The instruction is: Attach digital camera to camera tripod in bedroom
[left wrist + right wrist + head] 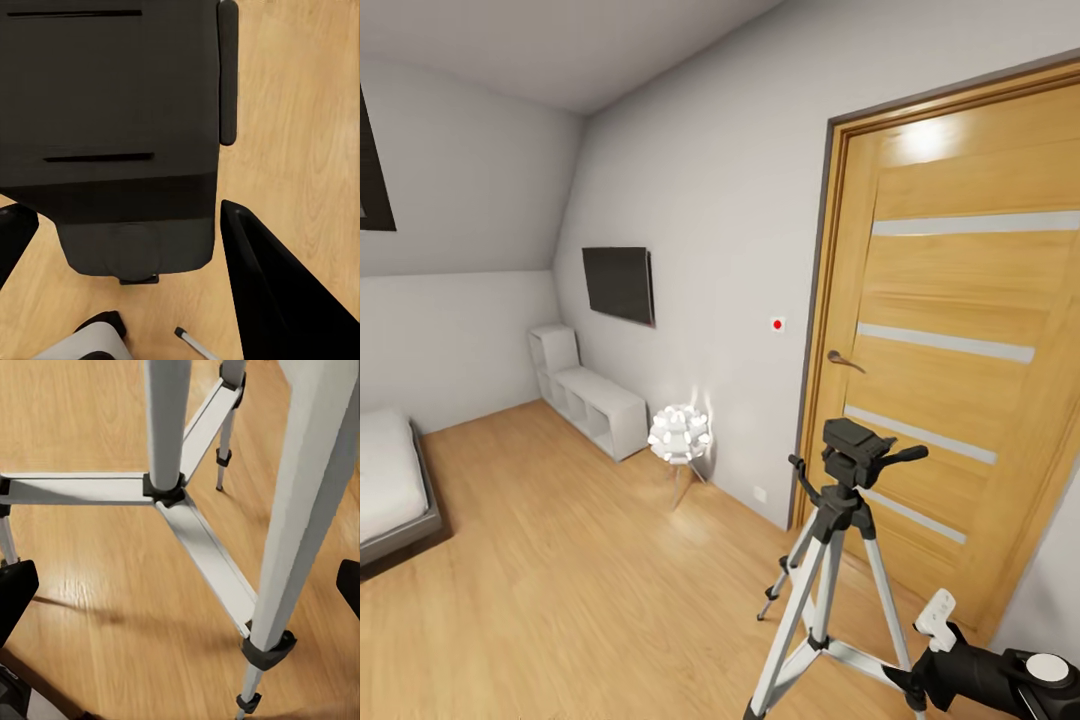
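Head view: camera tripod (840, 560) upright by door (960, 330), handle twd door.

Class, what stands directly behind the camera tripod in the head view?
The wooden door stands behind the camera tripod; the tripod head and legs cover part of the door's lower panels.

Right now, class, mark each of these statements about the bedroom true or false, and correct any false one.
1. The tripod stands in front of the door. True.
2. A camera sits on the tripod head. False: the head is bare.
3. The door is open. False: it is shut.
4. A TV hangs on the wall. True.
5. The lamp hangs from the ceiling. False: it stands on the floor.
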You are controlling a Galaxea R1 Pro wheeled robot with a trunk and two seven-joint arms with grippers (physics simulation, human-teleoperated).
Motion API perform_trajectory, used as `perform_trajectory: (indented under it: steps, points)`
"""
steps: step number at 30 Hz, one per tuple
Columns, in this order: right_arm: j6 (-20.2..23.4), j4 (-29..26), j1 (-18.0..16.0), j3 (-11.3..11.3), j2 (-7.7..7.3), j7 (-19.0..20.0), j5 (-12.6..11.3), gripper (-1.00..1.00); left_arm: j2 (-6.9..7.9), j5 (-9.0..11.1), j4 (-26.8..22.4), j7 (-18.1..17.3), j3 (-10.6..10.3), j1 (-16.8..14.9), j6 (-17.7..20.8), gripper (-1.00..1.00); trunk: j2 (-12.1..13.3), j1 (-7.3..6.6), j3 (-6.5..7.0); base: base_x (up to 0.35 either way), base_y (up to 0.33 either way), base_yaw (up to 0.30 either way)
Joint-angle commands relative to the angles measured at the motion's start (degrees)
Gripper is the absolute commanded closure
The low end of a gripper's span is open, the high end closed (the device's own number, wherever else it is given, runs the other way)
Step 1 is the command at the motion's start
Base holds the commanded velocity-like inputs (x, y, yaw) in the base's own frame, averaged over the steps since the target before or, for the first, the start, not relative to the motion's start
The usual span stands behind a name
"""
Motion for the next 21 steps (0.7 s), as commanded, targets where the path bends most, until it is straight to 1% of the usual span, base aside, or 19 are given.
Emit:
perform_trajectory:
  steps: [1, 7, 10, 13, 18, 21]
  points:
    - [0.2, -0.07, -0.01, -0.08, 0.01, 0.4, 0.36, -1.0, 0.03, 0.28, -0.1, 0.35, -0.01, 0.01, 0.28, 1.0, -0.04, 0.02, 0.0, 0.0, 0.0, 0.19]
    - [0.15, -0.04, -0.01, -0.08, 0.01, 0.42, 0.36, -1.0, 0.06, 0.32, -0.1, 0.35, -0.01, 0.01, 0.31, 1.0, -0.04, 0.02, 0.0, 0.0, 0.0, 0.218]
    - [0.14, -0.01, -0.01, -0.08, 0.01, 0.42, 0.36, -1.0, 0.06, 0.33, -0.1, 0.35, -0.01, 0.01, 0.31, 1.0, -0.04, 0.02, 0.0, 0.0, 0.0, 0.132]
    - [0.14, 0.03, -0.01, -0.08, 0.01, 0.43, 0.36, -1.0, 0.03, 0.31, -0.1, 0.37, -0.01, 0.01, 0.29, 1.0, -0.04, 0.02, 0.0, 0.0, -0.099, 0.054]
    - [0.14, 0.04, -0.01, -0.08, 0.01, 0.44, 0.36, -1.0, -0.01, 0.26, -0.1, 0.48, -0.01, 0.08, 0.24, 1.0, -0.04, 0.02, 0.0, 0.0, -0.195, 0.022]
    - [0.14, 0.05, 0.04, -0.08, 0.01, 0.44, 0.36, -1.0, 0.01, 0.25, -0.1, 0.5, -0.01, 0.09, 0.23, 1.0, -0.04, 0.02, 0.0, 0.0, -0.096, 0.007]
